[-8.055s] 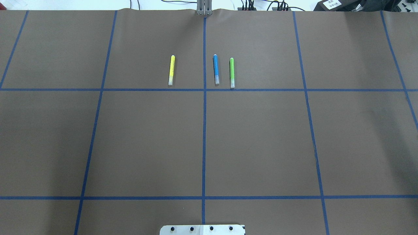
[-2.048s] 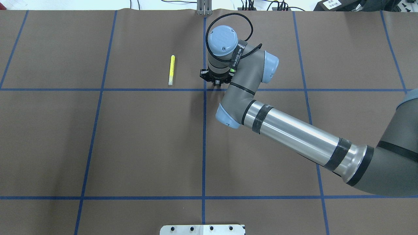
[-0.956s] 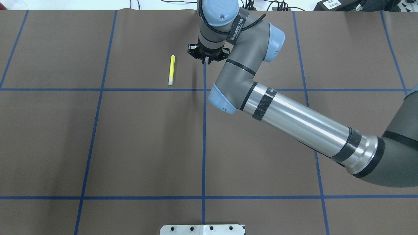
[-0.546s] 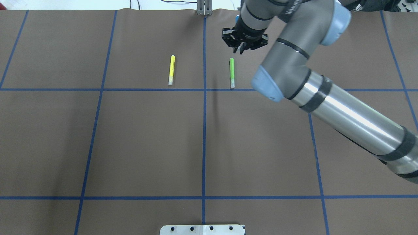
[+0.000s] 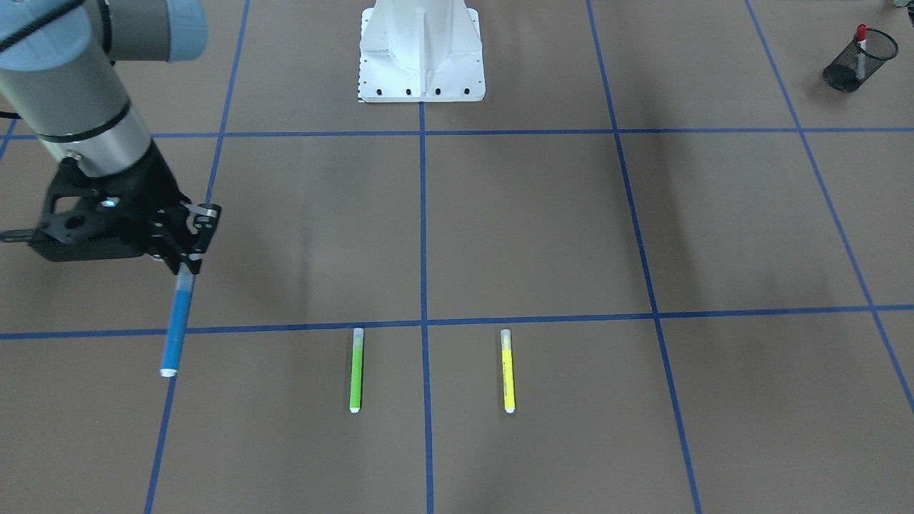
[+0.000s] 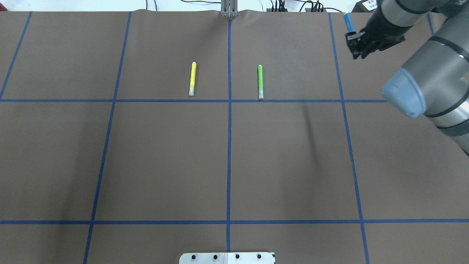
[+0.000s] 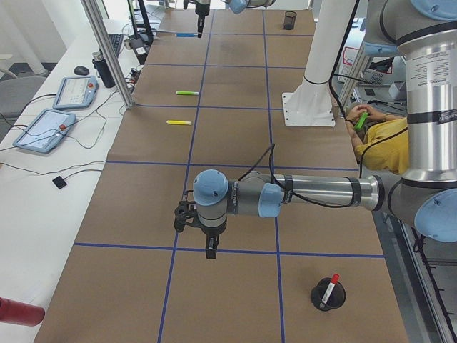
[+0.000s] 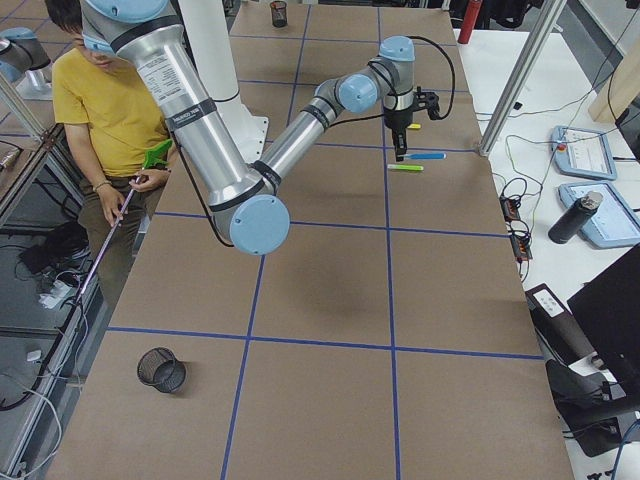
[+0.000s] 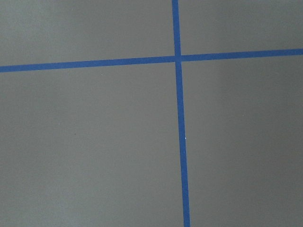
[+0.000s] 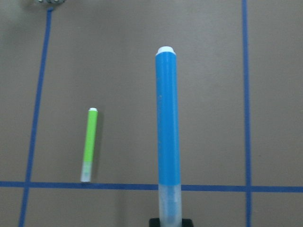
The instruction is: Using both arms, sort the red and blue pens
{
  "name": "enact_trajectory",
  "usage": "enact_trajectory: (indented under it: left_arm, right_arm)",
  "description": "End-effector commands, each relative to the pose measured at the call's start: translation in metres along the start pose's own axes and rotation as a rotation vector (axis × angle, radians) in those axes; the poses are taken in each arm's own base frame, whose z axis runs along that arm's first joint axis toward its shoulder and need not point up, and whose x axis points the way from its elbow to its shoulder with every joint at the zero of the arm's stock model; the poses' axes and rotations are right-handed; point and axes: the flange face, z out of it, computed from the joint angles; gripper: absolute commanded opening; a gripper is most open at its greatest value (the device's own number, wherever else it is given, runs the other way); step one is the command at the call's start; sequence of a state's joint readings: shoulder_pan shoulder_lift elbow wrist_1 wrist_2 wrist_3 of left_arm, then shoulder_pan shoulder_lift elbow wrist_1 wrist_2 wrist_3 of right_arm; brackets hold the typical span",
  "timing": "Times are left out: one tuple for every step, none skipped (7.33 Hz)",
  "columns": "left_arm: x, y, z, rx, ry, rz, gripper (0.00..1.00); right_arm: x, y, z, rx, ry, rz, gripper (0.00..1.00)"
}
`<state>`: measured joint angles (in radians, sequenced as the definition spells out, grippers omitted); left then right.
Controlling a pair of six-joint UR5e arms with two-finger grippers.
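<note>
My right gripper point(image 6: 356, 51) hangs above the table's far right square, shut on the cap end of the blue pen point(image 6: 349, 22). The blue pen point(image 5: 176, 321) sticks out from the right gripper point(image 5: 185, 265) away from the robot, clear of the table. In the right wrist view the blue pen point(image 10: 168, 132) fills the middle. The red pen point(image 5: 860, 36) stands in a black mesh cup point(image 5: 850, 61) on my left side. My left gripper point(image 7: 211, 247) hovers near that cup point(image 7: 327, 294); I cannot tell whether it is open.
A green marker point(image 6: 260, 81) and a yellow marker point(image 6: 192, 78) lie parallel either side of the centre tape line. Another mesh cup point(image 8: 160, 370) stands on my right side. A person in a yellow shirt point(image 8: 110, 100) sits behind the robot base point(image 5: 421, 50).
The right gripper came in, took the blue pen from beside the green marker, lifted it and carried it to the right, past the green marker into the far right square.
</note>
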<state>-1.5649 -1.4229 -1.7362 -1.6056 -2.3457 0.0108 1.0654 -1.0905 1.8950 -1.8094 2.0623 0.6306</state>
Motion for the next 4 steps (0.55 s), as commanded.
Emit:
enact_trajectory:
  left_arm:
    - [-0.002, 0.001, 0.002, -0.005, -0.002, -0.004, 1.00]
    - [-0.002, 0.001, 0.002, -0.006, -0.002, -0.005, 1.00]
    - [-0.003, 0.002, 0.003, -0.006, -0.002, -0.005, 1.00]
    - [-0.003, 0.002, 0.003, -0.006, -0.002, -0.005, 1.00]
  right_arm:
    - [0.132, 0.019, -0.007, -0.038, 0.055, -0.116, 0.00]
    - [0.186, 0.037, -0.009, -0.054, 0.082, -0.165, 0.00]
    - [0.236, 0.056, -0.014, -0.068, 0.106, -0.203, 0.00]
    - [0.275, 0.089, -0.016, -0.094, 0.119, -0.251, 0.00]
